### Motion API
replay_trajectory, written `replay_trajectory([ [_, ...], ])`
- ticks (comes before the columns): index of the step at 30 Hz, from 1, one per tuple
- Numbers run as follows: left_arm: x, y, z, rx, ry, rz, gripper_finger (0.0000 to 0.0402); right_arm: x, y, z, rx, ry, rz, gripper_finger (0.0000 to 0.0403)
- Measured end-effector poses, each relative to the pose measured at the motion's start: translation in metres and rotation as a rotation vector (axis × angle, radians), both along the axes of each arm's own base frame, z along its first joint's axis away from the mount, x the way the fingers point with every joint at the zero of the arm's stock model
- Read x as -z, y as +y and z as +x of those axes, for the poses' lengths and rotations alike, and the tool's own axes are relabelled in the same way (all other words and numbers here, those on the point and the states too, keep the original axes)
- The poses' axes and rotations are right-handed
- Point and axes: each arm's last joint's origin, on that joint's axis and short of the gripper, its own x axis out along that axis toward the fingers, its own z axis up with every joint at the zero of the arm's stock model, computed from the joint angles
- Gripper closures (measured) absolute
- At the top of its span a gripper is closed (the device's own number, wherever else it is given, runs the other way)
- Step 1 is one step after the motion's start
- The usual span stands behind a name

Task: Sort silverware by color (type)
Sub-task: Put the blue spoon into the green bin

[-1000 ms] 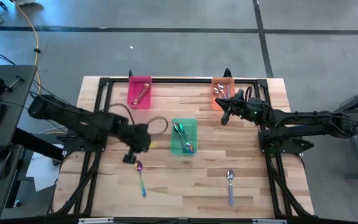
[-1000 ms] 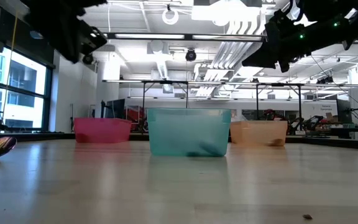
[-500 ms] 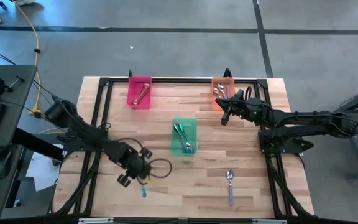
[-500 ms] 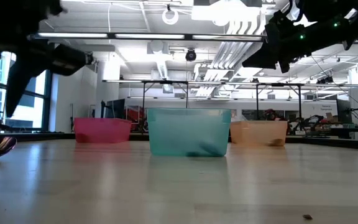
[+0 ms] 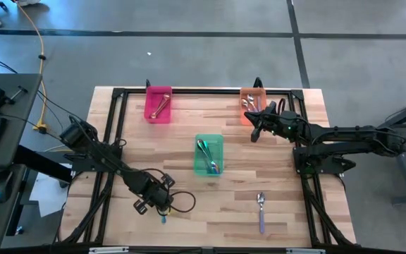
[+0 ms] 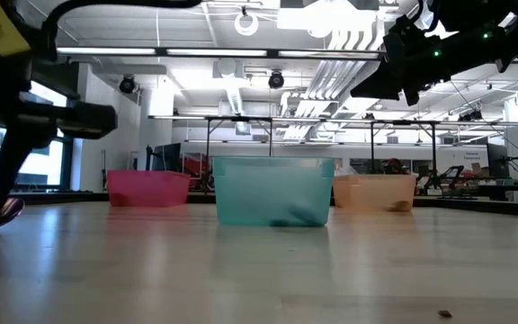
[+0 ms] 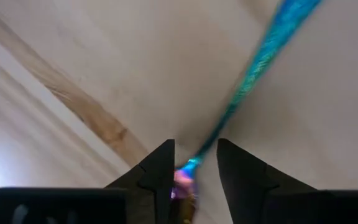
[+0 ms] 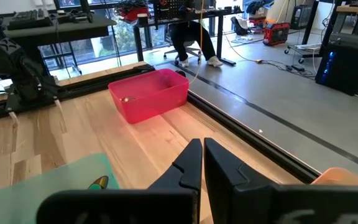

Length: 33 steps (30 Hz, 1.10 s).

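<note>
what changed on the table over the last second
The left gripper swung from beside the green bin toward the table's near edge and dropped over the teal-handled spoon; its fingers now straddle the spoon, open, not yet gripping. The right gripper stayed shut near the orange bin. The purple-handled spoon and all bins kept their places.
</note>
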Motion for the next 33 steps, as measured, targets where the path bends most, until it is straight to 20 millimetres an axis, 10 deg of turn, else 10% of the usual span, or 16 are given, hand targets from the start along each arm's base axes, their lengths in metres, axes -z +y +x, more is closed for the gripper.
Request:
replay_trajectory([
  [18, 0.012, 0.006, 0.003, 0.026, 0.072, 0.05, 0.0395, 0.0, 0.0, 0.0, -0.004, -0.001, 0.001, 0.0401],
  [33, -0.03, 0.035, 0.022, 0.126, -0.076, 0.189, 0.04, 0.0, 0.0, 0.0, -0.005, -0.001, 0.001, 0.0401],
])
